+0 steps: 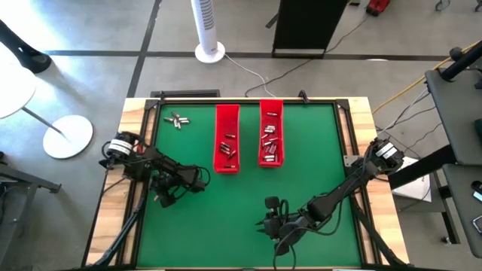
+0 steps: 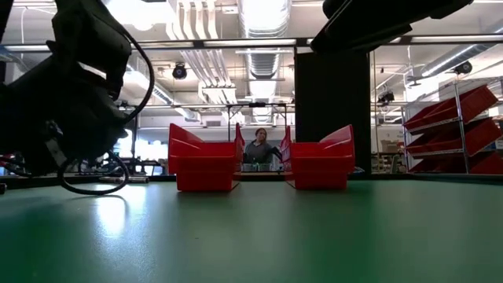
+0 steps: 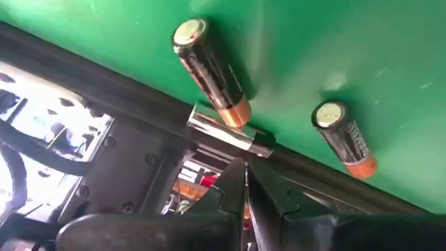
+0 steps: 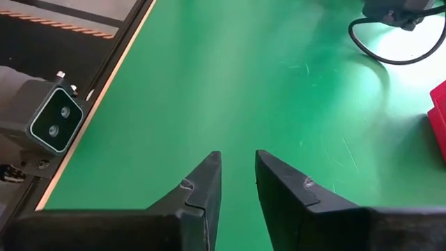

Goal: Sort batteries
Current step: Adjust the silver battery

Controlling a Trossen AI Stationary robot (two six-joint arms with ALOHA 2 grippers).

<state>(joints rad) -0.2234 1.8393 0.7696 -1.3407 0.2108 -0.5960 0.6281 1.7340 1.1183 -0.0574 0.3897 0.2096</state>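
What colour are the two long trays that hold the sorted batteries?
Both trays are red; the high view shows this best.

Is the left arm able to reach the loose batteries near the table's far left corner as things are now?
Probably yes. The loose batteries lie on open green mat with nothing between them and the left end effector, whose fingers are shut and empty. The red trays stand off to the side, out of the way.

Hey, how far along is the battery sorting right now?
Mostly done: both red trays, the left tray and the right tray, already hold batteries. Nothing is in hand: the left end effector is shut and empty, and the right end effector is slightly open with nothing between its fingers. Left: a small cluster of loose batteries on the mat.
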